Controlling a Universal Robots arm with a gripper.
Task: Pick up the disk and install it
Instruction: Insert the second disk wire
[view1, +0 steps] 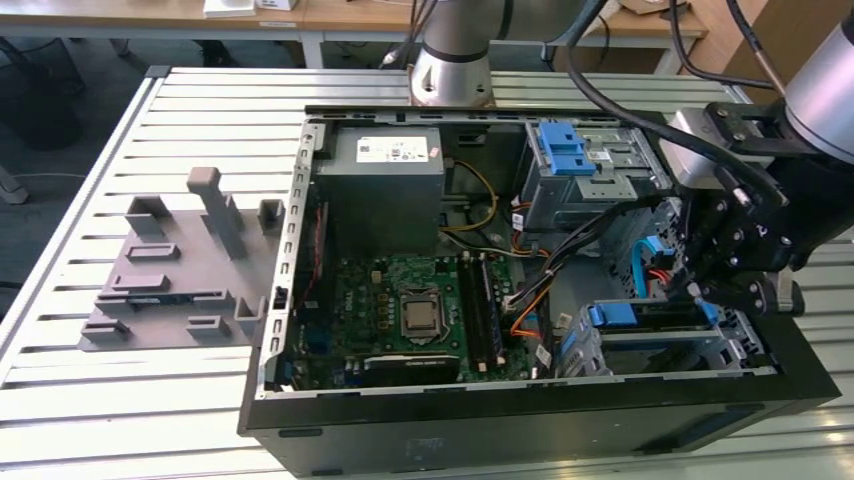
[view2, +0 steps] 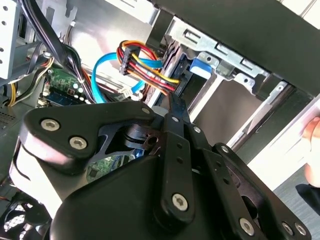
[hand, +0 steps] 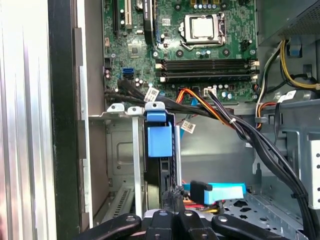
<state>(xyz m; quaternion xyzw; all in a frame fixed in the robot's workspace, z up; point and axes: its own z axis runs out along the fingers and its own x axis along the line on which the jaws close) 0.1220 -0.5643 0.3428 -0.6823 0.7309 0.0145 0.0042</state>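
Since the disk (hand: 159, 150) sits edge-up in the case's corner bay, we judge it stiff, fairly heavy, fragile; grip the blue carrier sides. Gripper (view1: 727, 265) jaws: can't tell.

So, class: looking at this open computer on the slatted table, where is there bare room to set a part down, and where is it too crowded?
Bare slats of the table lie in front of the grey fixture, and beyond the fixture. Inside the case it is crowded: motherboard, power supply, cables, drive cage and the gripper at the lower bay.
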